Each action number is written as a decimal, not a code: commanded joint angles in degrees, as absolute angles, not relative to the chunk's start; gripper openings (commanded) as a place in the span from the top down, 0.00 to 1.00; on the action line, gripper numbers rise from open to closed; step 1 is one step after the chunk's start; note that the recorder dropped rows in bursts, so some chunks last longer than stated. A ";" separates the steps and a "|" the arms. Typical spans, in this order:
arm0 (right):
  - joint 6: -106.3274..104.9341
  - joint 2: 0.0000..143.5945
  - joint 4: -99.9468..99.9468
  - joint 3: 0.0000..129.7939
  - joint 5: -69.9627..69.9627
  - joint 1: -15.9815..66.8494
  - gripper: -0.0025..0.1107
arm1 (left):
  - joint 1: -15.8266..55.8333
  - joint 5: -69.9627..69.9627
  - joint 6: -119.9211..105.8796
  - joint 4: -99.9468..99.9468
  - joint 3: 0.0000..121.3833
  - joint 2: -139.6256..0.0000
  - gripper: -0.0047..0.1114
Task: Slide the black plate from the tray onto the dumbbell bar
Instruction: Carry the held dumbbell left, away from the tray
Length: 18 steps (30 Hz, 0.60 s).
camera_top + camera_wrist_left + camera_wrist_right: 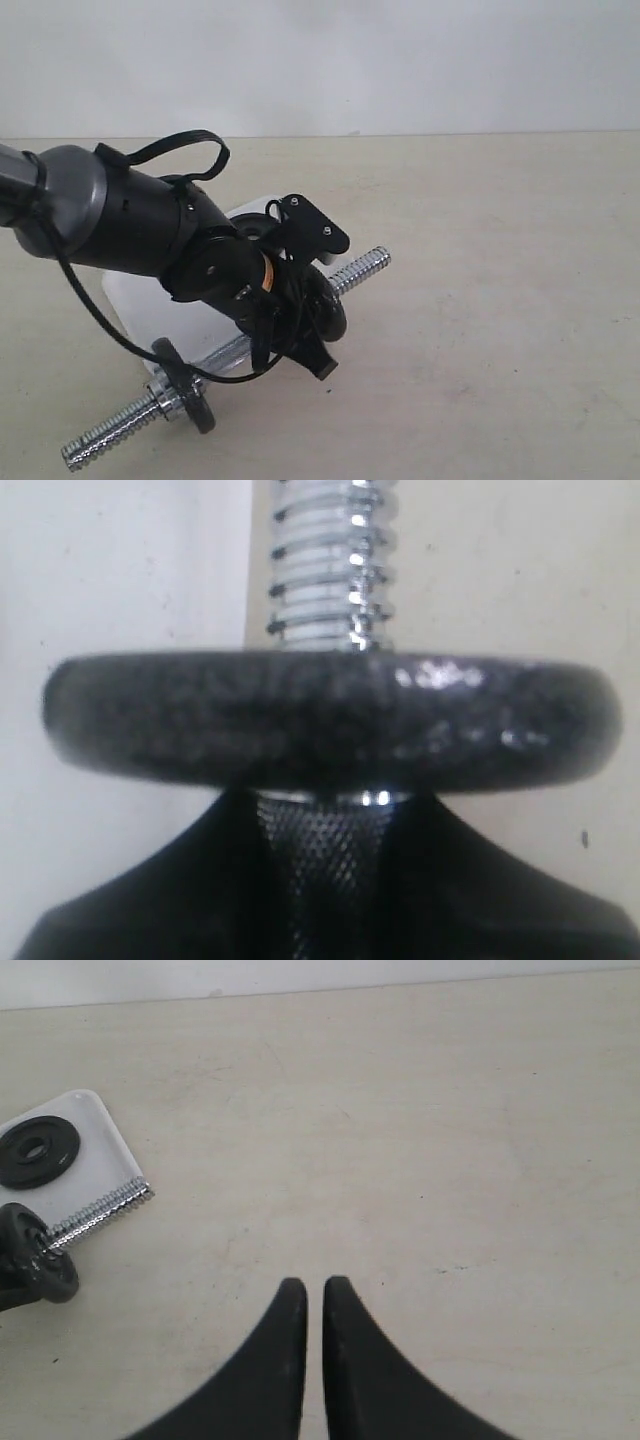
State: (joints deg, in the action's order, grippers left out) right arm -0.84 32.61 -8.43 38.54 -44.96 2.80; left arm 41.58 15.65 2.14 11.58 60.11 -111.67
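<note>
A black plate (38, 1152) lies flat on the white tray (95, 1150); in the exterior view this black plate (254, 227) peeks out behind the left arm. The chrome dumbbell bar (360, 268) runs diagonally over the tray (140, 305). My left gripper (310, 330) is shut on the bar's knurled middle (322, 870). A black disc (330, 720) is threaded on the bar right against the fingertips, with the bar's spiral end (325, 570) beyond it. The right gripper (315, 1282) hangs shut and empty over bare table.
Near the bar's other end sit another black disc (190, 385) and a chrome collar (165, 395). The left arm (110, 215) and its cable cover much of the tray. The beige table (500, 300) stretches to the right.
</note>
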 commanded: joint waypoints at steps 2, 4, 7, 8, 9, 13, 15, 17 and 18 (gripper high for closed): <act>-1.01 32.64 -8.46 38.26 -45.00 2.83 0.94 | 41.26 6.39 2.73 13.54 57.55 -84.60 0.92; -1.01 32.64 -8.57 38.26 -45.11 2.83 0.94 | 41.26 5.63 2.73 13.54 57.00 -83.13 0.92; -1.01 32.64 -8.71 38.26 -45.24 2.83 0.94 | 41.26 5.63 2.73 13.54 56.89 -81.91 0.92; -1.01 32.64 -9.06 38.26 -45.24 2.83 0.94 | 41.26 5.63 2.73 13.54 56.89 -81.64 0.92; -1.01 32.64 -9.34 38.26 -45.24 2.83 0.94 | 41.26 5.63 2.73 13.54 56.78 -81.35 0.92; -1.01 32.64 -9.56 38.26 -45.49 2.83 0.94 | 40.89 6.46 2.73 13.54 56.78 -80.86 0.92; -1.01 32.64 -9.56 38.26 -46.03 2.83 0.94 | 40.23 6.13 2.73 13.54 56.55 -80.72 0.92; -1.01 32.64 -9.56 38.26 -46.55 2.83 0.94 | 39.08 4.71 2.73 13.54 56.55 -80.37 0.92; -1.01 32.64 -9.56 38.26 -46.69 2.83 0.94 | 38.55 4.26 2.73 13.54 56.55 -80.21 0.92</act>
